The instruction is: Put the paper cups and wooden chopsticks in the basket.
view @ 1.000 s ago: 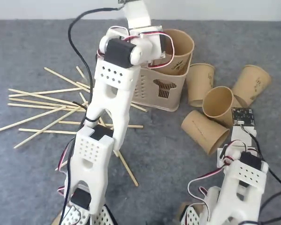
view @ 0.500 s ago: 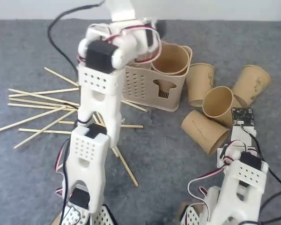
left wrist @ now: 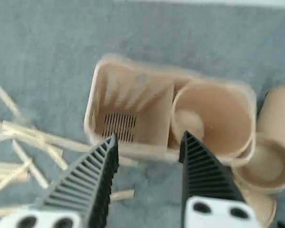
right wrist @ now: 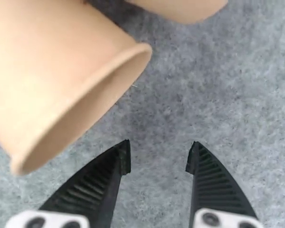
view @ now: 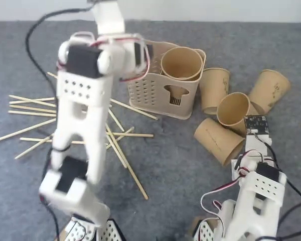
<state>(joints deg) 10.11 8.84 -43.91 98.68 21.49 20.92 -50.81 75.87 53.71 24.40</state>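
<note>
Held left gripper point(left wrist: 149, 137) and right gripper point(right wrist: 160, 144) spread, empty; could have shoved the toppled paper cup point(right wrist: 57, 80) away by clipping its rim.

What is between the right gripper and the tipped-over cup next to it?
Only bare grey carpet. The right wrist view shows it between the right gripper and the rim of the tipped-over cup.

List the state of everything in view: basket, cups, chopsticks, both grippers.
basket: upright, one cup inside.
cup in basket: upright, mouth up.
loose cups: four on the carpet, outside the basket.
chopsticks: scattered on the carpet, none in the basket.
left gripper: open, empty.
right gripper: open, empty.
</note>
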